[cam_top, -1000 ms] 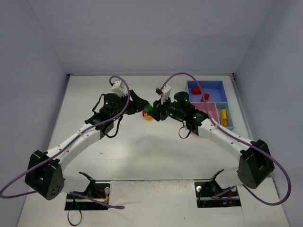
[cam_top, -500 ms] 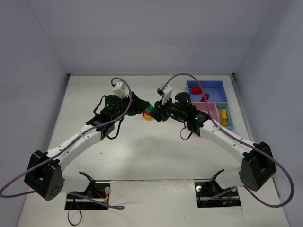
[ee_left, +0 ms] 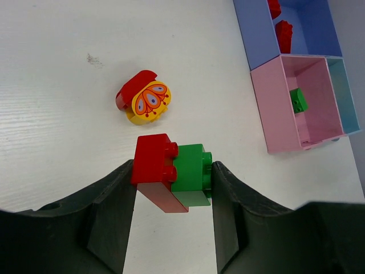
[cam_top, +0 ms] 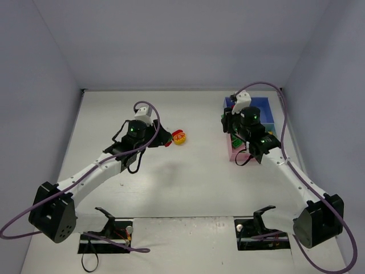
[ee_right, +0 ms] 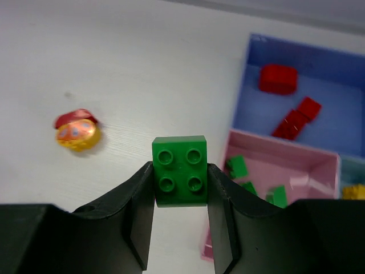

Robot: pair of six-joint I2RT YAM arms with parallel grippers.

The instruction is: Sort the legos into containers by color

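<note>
Done so far: looks like you're most of the way there. The red legos (ee_right: 278, 78) are in the blue compartment (ee_right: 342, 108), a few green legos (ee_right: 236, 166) are in the pink compartment (ee_right: 319, 165), and a bit of yellow lego (ee_right: 353, 191) shows in the light-blue compartment (ee_left: 345, 97).
Still left: three items by my count, namely the brick in each end effector plus the loose yellow-and-red piece (ee_left: 145, 103).
Left end effector (ee_left: 174, 177): closed to a narrow gap and gripping a red-green pair (ee_left: 171, 171), a red brick and a green one stuck side by side, held above the surface (ee_left: 57, 142).
Right end effector (ee_right: 180, 171): clamped on a green four-stud brick (ee_right: 180, 170), studs facing the camera, one jaw on each side. It hangs near the pink compartment's edge, which is at about 4 o'clock from it in the wrist view.
Loose piece: it lies on the surface at roughly 11 o'clock from the red-green pair, well apart from the tray.
Tray: it's at 2 o'clock on the surface in the top view.
Heads-up: you probably need to split the pair before either half can be sorted.
</note>
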